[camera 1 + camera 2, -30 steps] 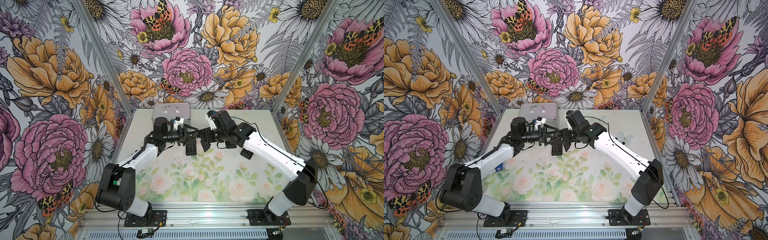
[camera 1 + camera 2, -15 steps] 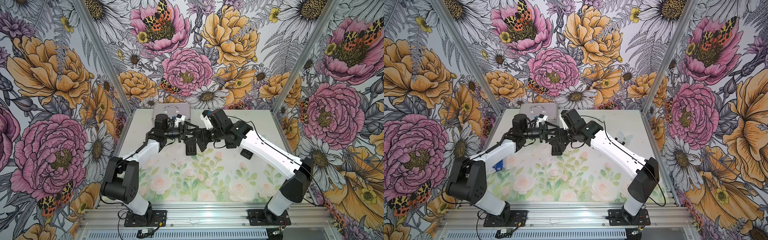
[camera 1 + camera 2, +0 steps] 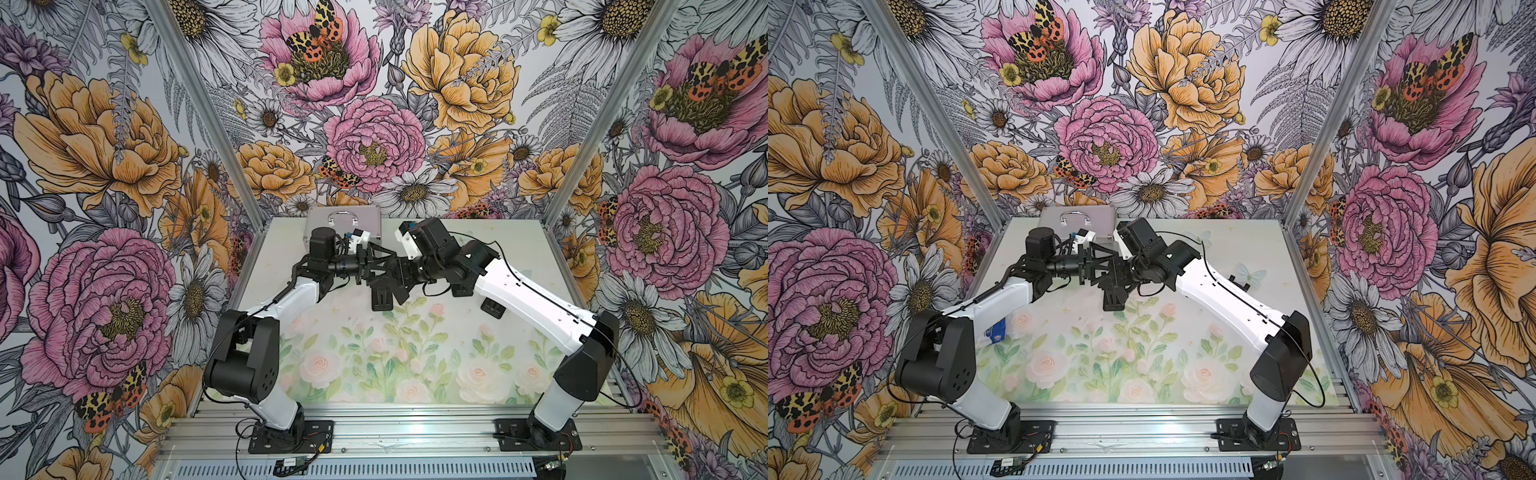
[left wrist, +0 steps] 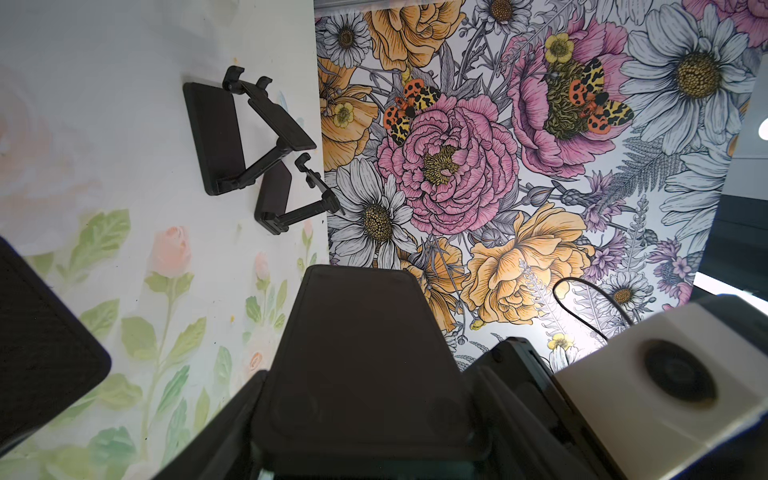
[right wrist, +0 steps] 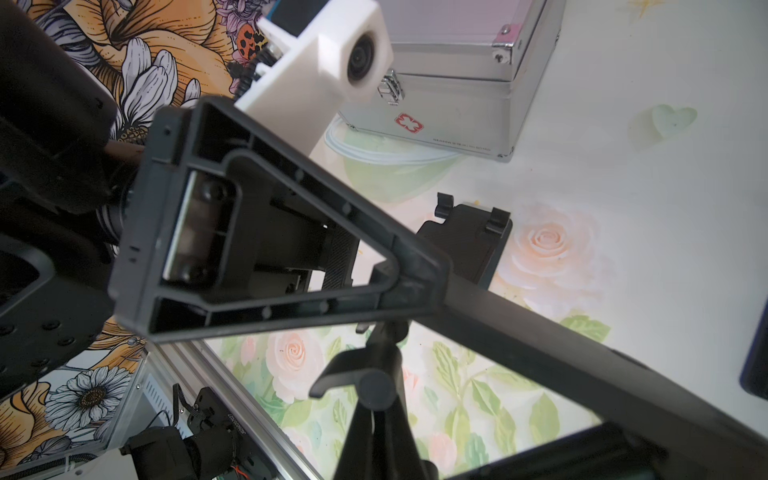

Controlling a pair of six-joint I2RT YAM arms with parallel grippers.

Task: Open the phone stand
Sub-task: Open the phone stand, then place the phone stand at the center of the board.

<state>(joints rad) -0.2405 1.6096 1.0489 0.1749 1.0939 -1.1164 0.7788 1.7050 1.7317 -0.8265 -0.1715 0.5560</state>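
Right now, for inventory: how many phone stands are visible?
4: a held stand, a flat stand beneath it, two unfolded stands on the table's right; more may hide.

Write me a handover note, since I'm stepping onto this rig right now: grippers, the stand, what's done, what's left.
Left gripper: shut on the phone stand.
Right gripper: shut on the same stand from the other side.
Stand: held between both arms over the back of the table.
Done: stand gripped on both sides.
Left: pull it fully open, then set it down, perhaps near the two other opened stands.

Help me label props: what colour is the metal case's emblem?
Red emblem, clearest in right wrist view.
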